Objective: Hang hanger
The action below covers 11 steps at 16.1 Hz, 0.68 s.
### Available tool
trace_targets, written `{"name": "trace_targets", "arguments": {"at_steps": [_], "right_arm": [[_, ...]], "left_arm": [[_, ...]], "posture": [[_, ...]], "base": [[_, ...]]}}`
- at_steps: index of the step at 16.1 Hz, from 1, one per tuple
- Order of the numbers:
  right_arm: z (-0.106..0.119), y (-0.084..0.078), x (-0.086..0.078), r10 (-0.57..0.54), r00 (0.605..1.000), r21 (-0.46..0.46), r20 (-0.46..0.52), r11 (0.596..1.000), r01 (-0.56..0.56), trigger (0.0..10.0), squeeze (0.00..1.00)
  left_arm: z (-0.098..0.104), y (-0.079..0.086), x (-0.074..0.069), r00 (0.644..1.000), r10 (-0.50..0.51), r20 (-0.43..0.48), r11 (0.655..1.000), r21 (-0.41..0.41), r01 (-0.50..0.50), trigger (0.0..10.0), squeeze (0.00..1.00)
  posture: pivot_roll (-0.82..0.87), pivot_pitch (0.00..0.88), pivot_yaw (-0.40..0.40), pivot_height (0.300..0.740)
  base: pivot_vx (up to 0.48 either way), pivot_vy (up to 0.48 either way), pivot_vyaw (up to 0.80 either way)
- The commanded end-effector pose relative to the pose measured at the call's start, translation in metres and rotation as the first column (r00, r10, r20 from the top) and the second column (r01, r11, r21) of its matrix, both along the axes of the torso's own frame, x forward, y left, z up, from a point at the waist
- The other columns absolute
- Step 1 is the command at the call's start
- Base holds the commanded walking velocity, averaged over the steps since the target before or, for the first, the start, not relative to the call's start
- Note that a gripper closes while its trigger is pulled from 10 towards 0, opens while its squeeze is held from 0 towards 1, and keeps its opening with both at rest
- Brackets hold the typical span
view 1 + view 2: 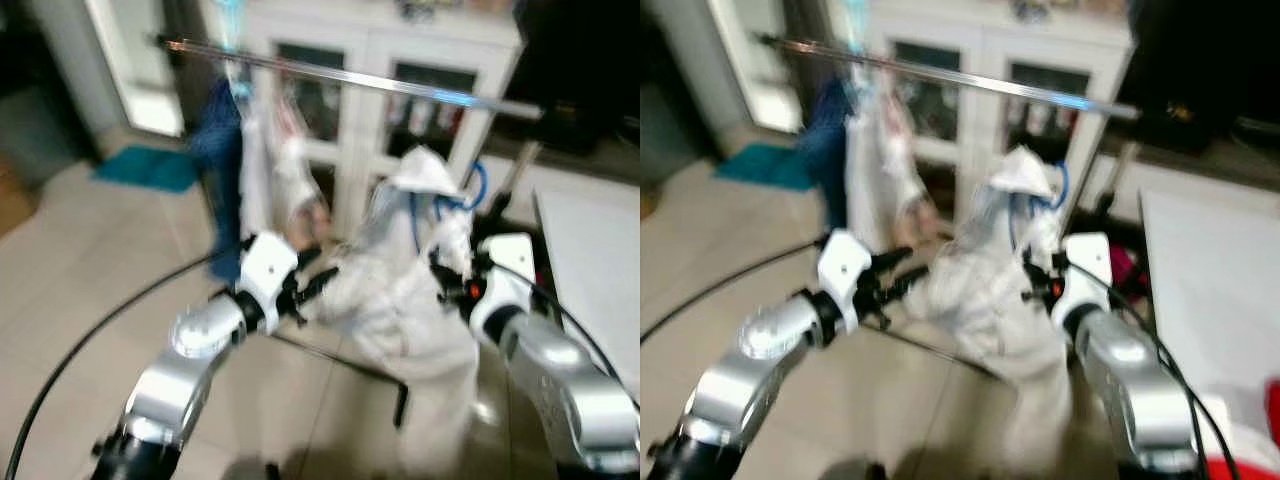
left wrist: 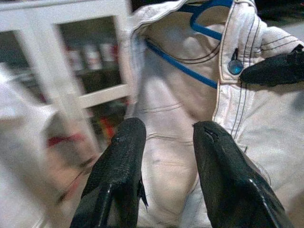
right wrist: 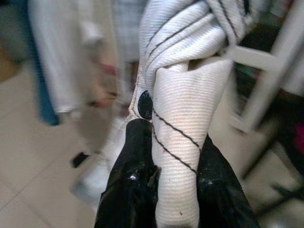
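White garment [image 1: 420, 290]: on blue hanger [image 1: 470, 195], below rail [image 1: 350, 78].
Right claw [image 3: 164, 190]: pinches garment, carrying it.
Left claw [image 2: 166, 156]: wide, steadying.

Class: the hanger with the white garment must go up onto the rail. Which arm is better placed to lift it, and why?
Probably right. The right gripper has its jaws clamped on the white garment by the blue hanger, below the rail. The left gripper is open.
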State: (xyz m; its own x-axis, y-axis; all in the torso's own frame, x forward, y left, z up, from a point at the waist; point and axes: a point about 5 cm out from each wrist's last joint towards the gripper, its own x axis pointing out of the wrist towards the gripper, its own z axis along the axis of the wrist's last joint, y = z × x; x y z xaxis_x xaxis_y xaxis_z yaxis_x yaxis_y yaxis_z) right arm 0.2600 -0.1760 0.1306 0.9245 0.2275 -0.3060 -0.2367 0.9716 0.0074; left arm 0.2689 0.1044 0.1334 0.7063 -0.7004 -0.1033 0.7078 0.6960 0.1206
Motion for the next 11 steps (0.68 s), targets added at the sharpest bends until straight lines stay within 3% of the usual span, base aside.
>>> {"name": "trace_targets", "arguments": {"at_steps": [1,2,3,6,8,9,10,11], "right_arm": [[0.014,0.004,0.003,0.021,0.997,0.009,0.068,1.000,-0.022,0.0,0.00],[0.015,0.005,0.003,0.030,0.997,0.014,0.073,0.999,-0.031,0.0,0.00],[0.018,0.007,0.003,0.061,0.994,0.029,0.089,0.998,-0.064,0.0,0.00],[0.027,0.010,0.000,0.167,0.978,0.050,0.128,0.983,-0.175,0.0,0.00],[0.030,0.010,0.000,0.206,0.968,0.046,0.140,0.976,-0.214,0.0,0.00],[0.034,0.009,-0.001,0.229,0.961,0.050,0.155,0.970,-0.240,0.0,0.00],[0.038,0.009,-0.001,0.261,0.950,0.058,0.172,0.960,-0.274,0.0,0.00],[0.042,0.010,-0.002,0.298,0.936,0.058,0.187,0.948,-0.313,0.0,0.00]], "left_arm": [[0.002,0.001,0.003,0.999,0.027,0.017,1.000,-0.001,-0.027,10.0,0.00],[0.003,0.003,0.006,0.998,0.055,0.020,0.998,-0.009,-0.055,10.0,0.00],[0.007,0.011,0.015,0.991,0.126,0.043,0.992,-0.016,-0.126,10.0,1.00],[0.019,0.028,0.031,0.960,0.218,0.178,0.972,0.045,-0.229,10.0,1.00],[0.027,0.035,0.036,0.944,0.252,0.212,0.964,0.028,-0.263,10.0,1.00],[0.029,0.040,0.040,0.936,0.262,0.235,0.957,0.060,-0.283,10.0,1.00],[0.027,0.046,0.045,0.932,0.258,0.253,0.949,0.113,-0.293,10.0,0.90],[0.023,0.050,0.050,0.933,0.243,0.266,0.941,0.171,-0.293,10.0,0.00]], "posture": [[0.03,0.000,-0.014,0.740],[0.03,0.000,-0.014,0.740],[0.03,0.000,-0.014,0.740],[0.02,0.000,-0.015,0.740],[0.02,0.000,-0.015,0.740],[0.02,0.000,-0.017,0.740],[0.03,0.000,-0.025,0.740],[0.03,0.000,-0.026,0.740]], "base": [[0.000,0.000,0.00],[0.000,0.000,0.00],[0.000,0.000,0.00],[0.000,0.000,0.00],[0.000,0.000,0.00],[0.000,0.000,0.00],[0.000,0.000,0.00],[0.000,0.000,0.00]]}}
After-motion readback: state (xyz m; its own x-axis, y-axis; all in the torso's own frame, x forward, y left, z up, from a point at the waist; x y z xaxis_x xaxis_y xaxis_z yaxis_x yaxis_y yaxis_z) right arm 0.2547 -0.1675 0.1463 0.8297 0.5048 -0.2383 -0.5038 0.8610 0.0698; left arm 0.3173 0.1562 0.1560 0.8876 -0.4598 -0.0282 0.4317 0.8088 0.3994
